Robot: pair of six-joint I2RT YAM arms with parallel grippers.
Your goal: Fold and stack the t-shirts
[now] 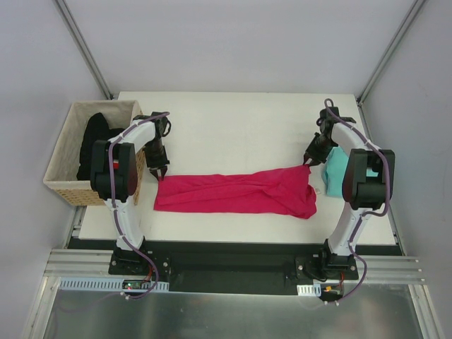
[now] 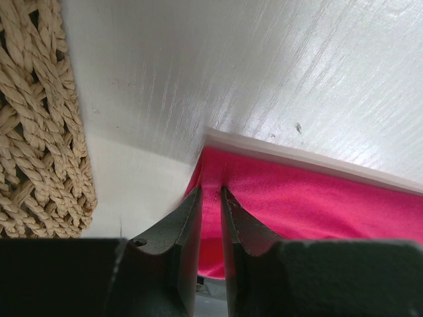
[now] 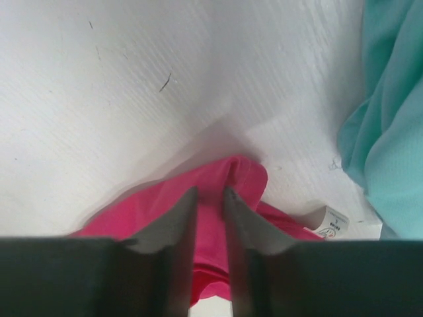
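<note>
The magenta-pink t-shirt (image 1: 236, 192) lies stretched into a long band across the front of the white table (image 1: 240, 127). My left gripper (image 1: 159, 173) is slightly open around its left corner; in the left wrist view the fingers (image 2: 192, 218) have a pink fold (image 2: 317, 205) between them, not yet pinched. At the other end my right gripper (image 1: 308, 162) is closing on the upper right corner, pink cloth (image 3: 152, 206) between its jaws, with the white neck label (image 3: 328, 222) just beside. The teal t-shirt (image 1: 335, 169) sits bunched at the table's right edge, next to the right gripper, and fills the right side of the right wrist view (image 3: 390, 132).
A woven basket (image 1: 63, 185) stands at the table's left edge, close to the left arm, with a black garment (image 1: 95, 138) inside. Its wicker wall (image 2: 39, 132) shows at the left of the left wrist view. Bare white tabletop lies behind the pink shirt.
</note>
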